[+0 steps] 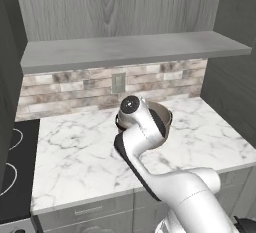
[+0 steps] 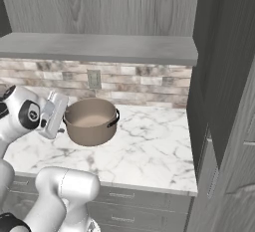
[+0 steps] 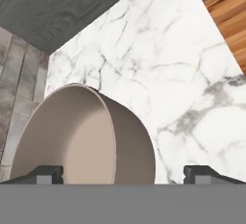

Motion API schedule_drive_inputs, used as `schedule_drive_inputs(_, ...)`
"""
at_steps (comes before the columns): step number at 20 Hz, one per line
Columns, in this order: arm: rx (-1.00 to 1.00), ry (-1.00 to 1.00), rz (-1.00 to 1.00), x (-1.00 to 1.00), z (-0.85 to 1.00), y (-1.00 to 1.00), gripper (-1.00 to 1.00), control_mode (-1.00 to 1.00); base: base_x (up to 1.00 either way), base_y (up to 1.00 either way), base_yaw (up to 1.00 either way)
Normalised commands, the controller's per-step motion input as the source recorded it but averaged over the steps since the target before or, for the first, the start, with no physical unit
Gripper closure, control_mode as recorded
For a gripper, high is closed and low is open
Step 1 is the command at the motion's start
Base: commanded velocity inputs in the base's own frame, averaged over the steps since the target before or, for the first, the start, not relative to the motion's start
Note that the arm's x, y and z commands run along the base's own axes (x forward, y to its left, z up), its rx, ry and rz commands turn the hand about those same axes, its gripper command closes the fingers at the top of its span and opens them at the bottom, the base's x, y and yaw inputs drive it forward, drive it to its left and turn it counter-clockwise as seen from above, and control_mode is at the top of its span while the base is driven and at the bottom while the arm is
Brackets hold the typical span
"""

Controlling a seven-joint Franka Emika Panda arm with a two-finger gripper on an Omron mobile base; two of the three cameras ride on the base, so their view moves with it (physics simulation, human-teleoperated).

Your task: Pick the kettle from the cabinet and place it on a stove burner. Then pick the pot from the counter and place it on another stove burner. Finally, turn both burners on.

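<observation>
The gripper is spread wide, straddling the pot rim near the counter's back edge — closing off-centre (thin wall) could tip it.

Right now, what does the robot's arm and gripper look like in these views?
The arm is glossy white, built of rounded tubular links with dark grey bands at the joints and a round dark cap with a pale centre on one joint. The gripper has a boxy white hand and two small dark finger tips. No cables are visible.
</observation>
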Motion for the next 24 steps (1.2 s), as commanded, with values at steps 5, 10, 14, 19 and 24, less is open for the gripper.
schedule_drive_inputs(5, 0.07, -0.02, -0.07, 0.0, -0.13, 0.02, -1.0, -1.0, 0.0, 0.0, 0.0)
schedule_drive_inputs(10, 0.07, 0.0, -0.07, 0.1, -0.12, 0.0, -1.0, -1.0, 0.0, 0.0, 0.0)
schedule_drive_inputs(14, 0.07, 0.0, -0.05, 0.14, -0.09, 0.0, -1.0, -1.0, 0.0, 0.0, 0.0)
schedule_drive_inputs(19, 0.07, -0.01, -0.04, 0.15, -0.07, 0.01, -1.0, -1.0, 0.0, 0.0, 0.0)
schedule_drive_inputs(24, 0.07, 0.0, -0.03, 0.17, -0.08, 0.0, -1.0, -1.0, 0.0, 0.0, 0.0)
